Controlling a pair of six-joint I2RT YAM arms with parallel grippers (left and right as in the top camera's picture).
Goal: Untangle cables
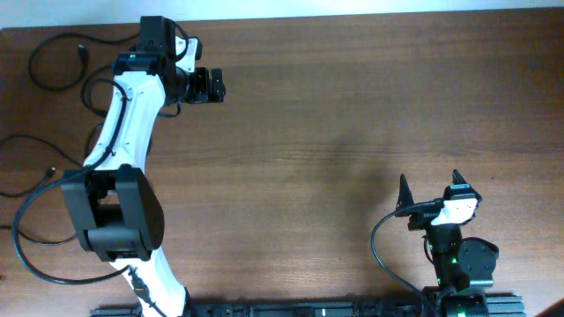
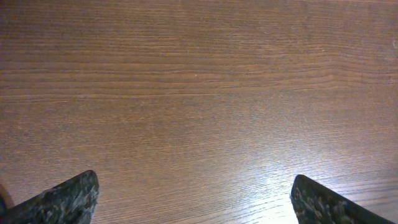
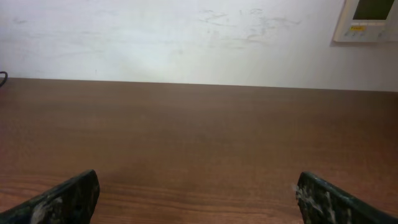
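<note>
Thin black flexible cables lay loose on the far-left part of the brown wood-grain table, left of the white-and-black left arm. Not a tight knot, just open curving strands. The far one made a rounded loop near the far-left corner, with a small plug end on the loop's right side. A nearer strand came in from the left table edge and ran roughly left to right, ending in a second small plug at its right end, close beside the arm's dark lower housing. As a group the strands spread along the left edge, so the long axis ran near to far. They were too thin in the overhead view to tell whether they crossed or caught on each other. More black loops lay nearer on the left; I could not tell whether these were cords or arm wiring.

The left gripper sat far-left, pointing mostly down, to the right of the cables and apart from them. Its jaws were wide and empty, with only bare wood between the mottled fingertips in the wrist view.

The right gripper was at near right, well away from the cables and pointing far. Its jaws were also spread wide, holding nothing.
</note>
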